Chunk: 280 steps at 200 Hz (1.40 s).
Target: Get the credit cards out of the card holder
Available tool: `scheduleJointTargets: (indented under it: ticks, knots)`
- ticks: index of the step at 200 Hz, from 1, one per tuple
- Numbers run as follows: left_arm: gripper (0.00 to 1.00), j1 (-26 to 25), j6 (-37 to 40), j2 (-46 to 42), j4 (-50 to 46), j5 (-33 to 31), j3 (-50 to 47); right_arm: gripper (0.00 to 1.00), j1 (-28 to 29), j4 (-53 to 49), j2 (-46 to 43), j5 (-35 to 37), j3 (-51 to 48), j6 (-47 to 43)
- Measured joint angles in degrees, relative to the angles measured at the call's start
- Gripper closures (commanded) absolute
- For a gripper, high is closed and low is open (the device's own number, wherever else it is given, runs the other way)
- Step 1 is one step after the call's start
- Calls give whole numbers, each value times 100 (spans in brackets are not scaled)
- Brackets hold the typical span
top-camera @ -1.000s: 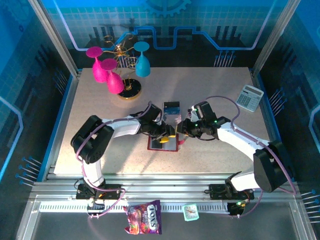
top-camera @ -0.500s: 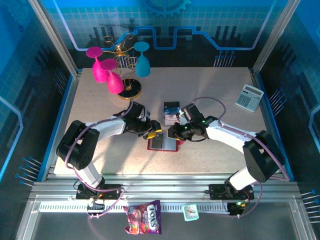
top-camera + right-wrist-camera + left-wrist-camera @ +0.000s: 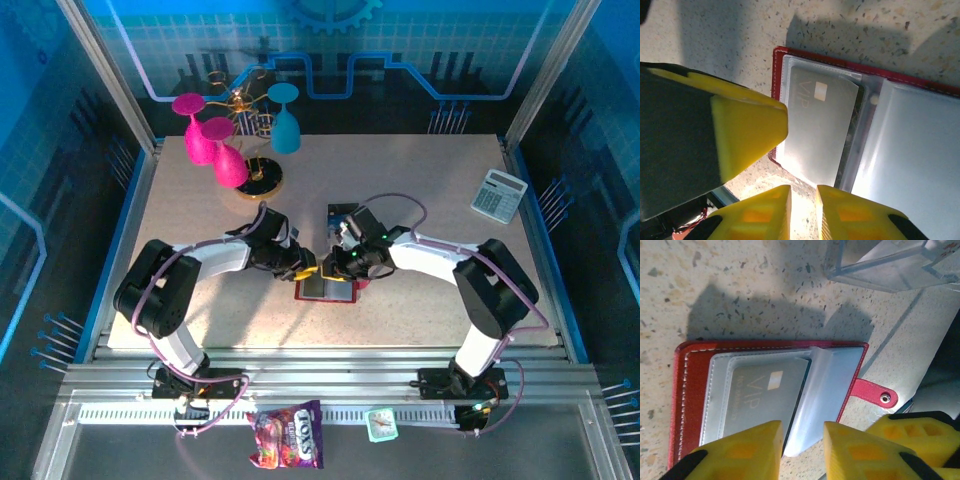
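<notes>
**Both grippers have shifted leftward to the open card holder since a second ago.**
Top view: the left gripper (image 3: 304, 268) and right gripper (image 3: 338, 262) meet, nearly touching, at the far edge of the red card holder (image 3: 328, 290). It lies open in the middle of the tabletop (image 3: 430, 180) and has not moved. Left wrist view: the left jaws are released, a narrow gap apart, with the corner of a clear sleeve (image 3: 812, 400) between them. A grey credit card (image 3: 765, 395) marked VIP sits in the left pocket, and a clear box (image 3: 890, 265) stands nearby. Right wrist view: the right jaws are almost together yet released, grasping nothing, just beside the card's edge. One of the left gripper's fingers (image 3: 747, 125) hovers at the holder's corner.
</notes>
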Motion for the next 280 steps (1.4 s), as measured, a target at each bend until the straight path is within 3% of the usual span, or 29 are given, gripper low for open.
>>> scheduleJointTargets:
  ticks: [64, 280]
  knots:
    - [83, 72, 138, 0, -59, -52, -249, 78, 125, -7, 546, -35, 264, 2]
    - [85, 120, 229, -2, 151, -57, -551, 70, 175, -129, 778, 105, 293, -177]
